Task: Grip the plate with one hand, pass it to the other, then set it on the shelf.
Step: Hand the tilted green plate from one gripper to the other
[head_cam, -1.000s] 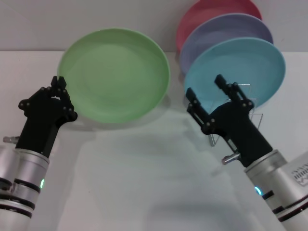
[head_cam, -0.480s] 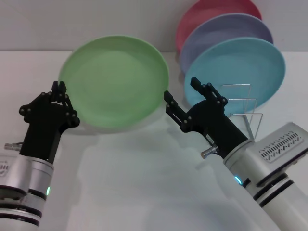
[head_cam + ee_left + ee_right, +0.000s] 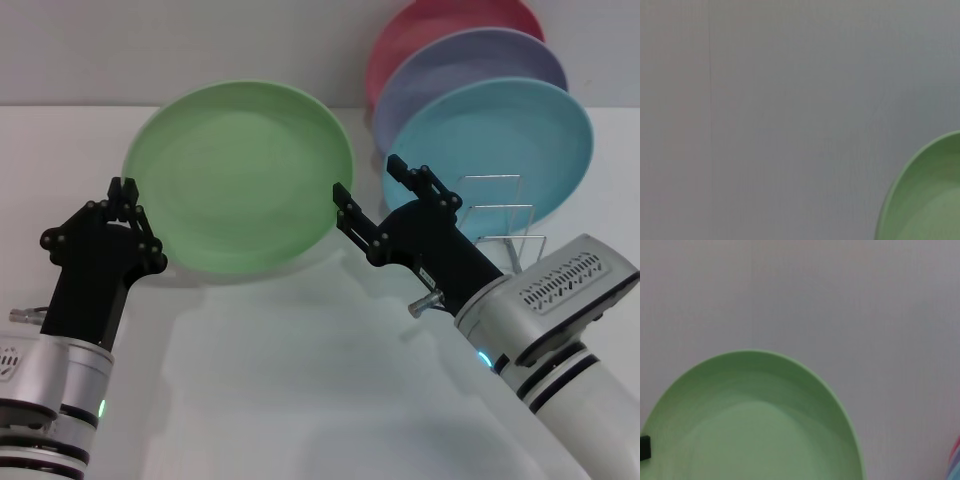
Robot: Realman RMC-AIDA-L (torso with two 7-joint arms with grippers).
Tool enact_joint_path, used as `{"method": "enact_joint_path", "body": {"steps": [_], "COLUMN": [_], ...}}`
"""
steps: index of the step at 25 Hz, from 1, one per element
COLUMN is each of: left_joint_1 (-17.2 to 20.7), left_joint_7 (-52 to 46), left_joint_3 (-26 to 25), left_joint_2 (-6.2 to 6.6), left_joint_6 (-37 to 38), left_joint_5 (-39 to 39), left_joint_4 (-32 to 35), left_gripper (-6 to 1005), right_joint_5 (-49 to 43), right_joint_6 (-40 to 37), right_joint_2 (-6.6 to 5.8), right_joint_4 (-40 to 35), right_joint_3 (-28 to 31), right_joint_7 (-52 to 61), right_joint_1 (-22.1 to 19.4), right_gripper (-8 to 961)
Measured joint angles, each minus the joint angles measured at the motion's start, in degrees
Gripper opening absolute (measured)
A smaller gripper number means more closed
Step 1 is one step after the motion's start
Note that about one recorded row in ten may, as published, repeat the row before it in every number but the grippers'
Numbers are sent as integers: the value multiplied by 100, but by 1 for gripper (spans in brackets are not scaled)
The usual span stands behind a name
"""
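Note:
The large light-green plate (image 3: 240, 175) is held tilted above the white table, its face towards me. My left gripper (image 3: 123, 192) is shut on its lower left rim. My right gripper (image 3: 371, 186) is open at the plate's right rim, one finger (image 3: 346, 203) close to the edge and the other towards the turquoise plate. The plate also shows in the left wrist view (image 3: 927, 200) and fills the lower part of the right wrist view (image 3: 750, 425). The silver wire shelf (image 3: 505, 215) stands at the right, behind my right arm.
A turquoise plate (image 3: 500, 145), a lavender plate (image 3: 470, 65) and a pink plate (image 3: 430, 25) stand upright in the shelf's far slots. Its near wire loops hold nothing. The white table (image 3: 300, 380) stretches in front of both arms.
My right gripper has swung left from the shelf to the green plate's right rim, still open. My left gripper has kept hold of the plate.

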Motion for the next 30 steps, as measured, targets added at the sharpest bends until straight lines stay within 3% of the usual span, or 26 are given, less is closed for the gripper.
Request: {"method": "enact_joint_path", "body": {"steps": [17, 30], "left_joint_1": [59, 22], "left_joint_7": [667, 666], "left_joint_3": [464, 496], "left_joint_2": [0, 0], "left_joint_6": [134, 145], "left_joint_5": [-684, -767], "left_joint_4": [216, 251], "left_gripper": [91, 97], "right_joint_5": [-28, -23], "right_joint_6": [290, 393], "right_joint_2": [2, 4], "right_joint_4": [-4, -3], "right_joint_3": [4, 4], "right_joint_7": [21, 27], "right_joint_1": [41, 125], "right_gripper": [726, 726]}}
